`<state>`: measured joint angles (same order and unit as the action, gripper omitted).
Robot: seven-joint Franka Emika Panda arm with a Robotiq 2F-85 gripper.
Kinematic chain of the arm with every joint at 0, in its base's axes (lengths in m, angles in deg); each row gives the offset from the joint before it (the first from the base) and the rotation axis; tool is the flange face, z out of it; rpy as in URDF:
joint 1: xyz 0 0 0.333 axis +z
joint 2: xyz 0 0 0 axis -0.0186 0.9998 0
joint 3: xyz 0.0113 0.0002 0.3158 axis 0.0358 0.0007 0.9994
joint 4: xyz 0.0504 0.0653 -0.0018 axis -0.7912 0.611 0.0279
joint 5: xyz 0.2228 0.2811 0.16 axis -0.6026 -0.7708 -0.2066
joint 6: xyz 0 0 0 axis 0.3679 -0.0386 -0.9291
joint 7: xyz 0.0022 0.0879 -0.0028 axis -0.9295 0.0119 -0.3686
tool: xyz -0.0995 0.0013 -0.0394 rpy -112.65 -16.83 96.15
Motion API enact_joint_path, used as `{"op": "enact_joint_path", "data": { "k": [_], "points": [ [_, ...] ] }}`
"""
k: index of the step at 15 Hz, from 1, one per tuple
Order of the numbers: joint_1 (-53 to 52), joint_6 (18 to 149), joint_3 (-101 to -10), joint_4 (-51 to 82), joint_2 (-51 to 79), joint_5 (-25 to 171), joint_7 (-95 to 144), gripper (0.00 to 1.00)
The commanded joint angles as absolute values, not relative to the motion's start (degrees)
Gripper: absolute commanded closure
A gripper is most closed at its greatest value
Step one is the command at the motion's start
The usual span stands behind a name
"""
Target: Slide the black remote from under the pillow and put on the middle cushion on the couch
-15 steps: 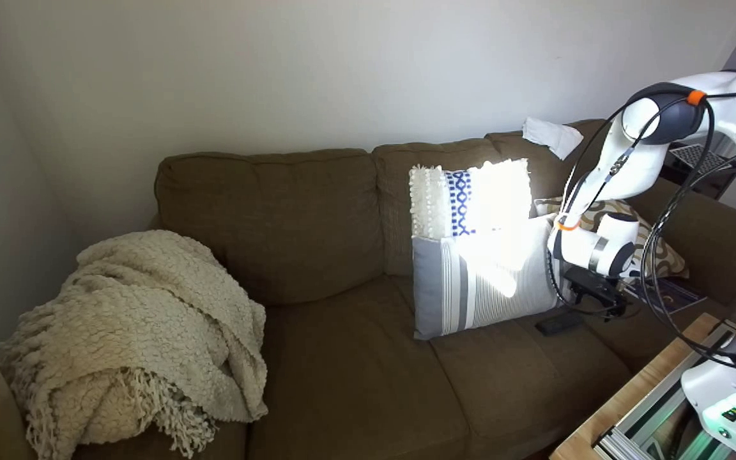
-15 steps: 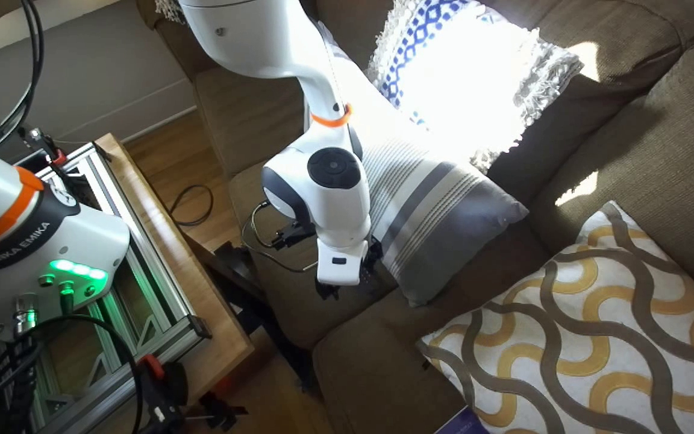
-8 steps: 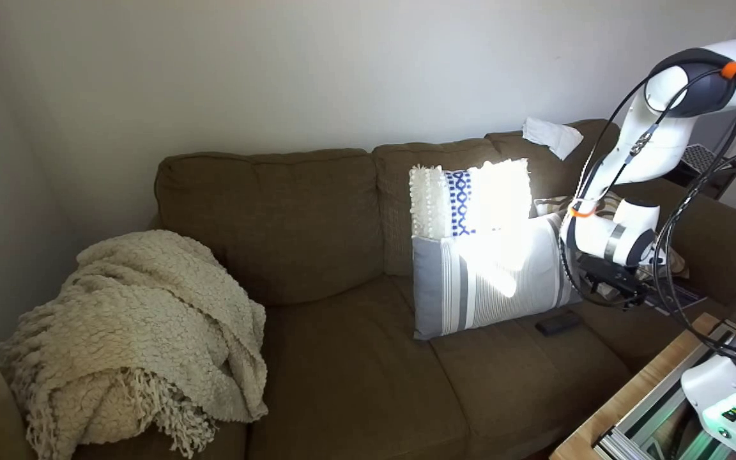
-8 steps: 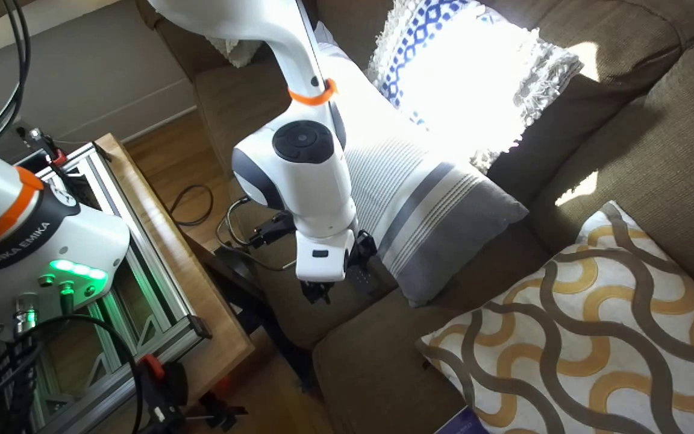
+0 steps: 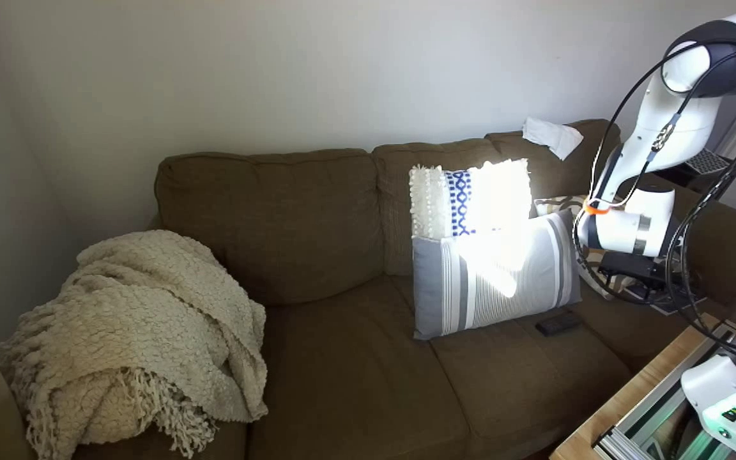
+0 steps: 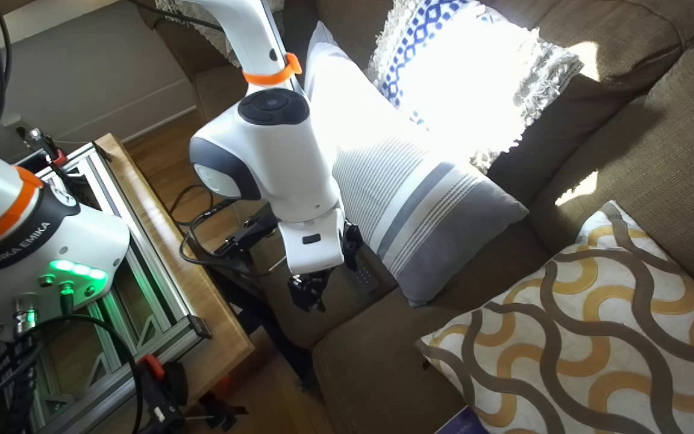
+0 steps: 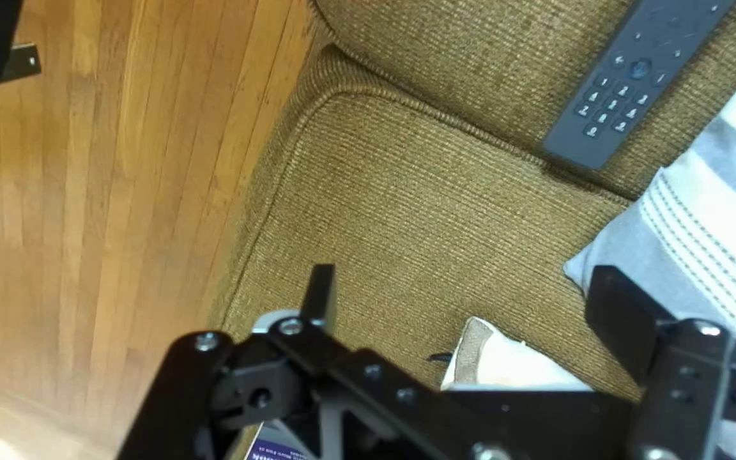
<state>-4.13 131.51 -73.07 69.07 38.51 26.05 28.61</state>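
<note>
The black remote (image 5: pixel 558 323) lies flat on the middle cushion (image 5: pixel 521 377) of the couch (image 5: pixel 266 217), beside the right end of the striped pillow (image 5: pixel 432 287). It shows with its number keys in the wrist view (image 7: pixel 630 89) and partly, behind the gripper, in an exterior view (image 6: pixel 362 278). My gripper (image 7: pixel 464 281) is open and empty. It hovers above the seat cushion right of the middle one, away from the remote; it also shows in an exterior view (image 6: pixel 335 286). A small dark tip (image 7: pixel 441 357) pokes out beside the patterned pillow's corner (image 7: pixel 502 358); I cannot tell what it is.
The patterned pillow (image 6: pixel 564 325) lies on the end cushion, with a purple book (image 6: pixel 464 422) by it. A fringed white pillow (image 5: pixel 429 198) leans behind the striped one. A cream blanket (image 5: pixel 144 332) covers the far end. The robot's wooden table (image 6: pixel 214 325) stands in front.
The arm and gripper have risen and moved away from the striped pillow, towards the couch end with the patterned pillow. The remote has not moved and is now more exposed.
</note>
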Motion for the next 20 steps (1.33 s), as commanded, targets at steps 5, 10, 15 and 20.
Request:
{"op": "enact_joint_path", "data": {
  "k": [5,10,15,20],
  "points": [
    [4.1,132.8,-81.8,78.5,26.2,32.3,25.2,0.00],
    [10.2,132.6,-89.1,81.6,19.4,32.8,20.4,0.00],
    [12.5,133.4,-91.1,80.6,19.6,31.3,19.6,0.00],
    [12.5,133.4,-90.7,80.5,20.2,31.3,19.7,0.00]
  ]
}}
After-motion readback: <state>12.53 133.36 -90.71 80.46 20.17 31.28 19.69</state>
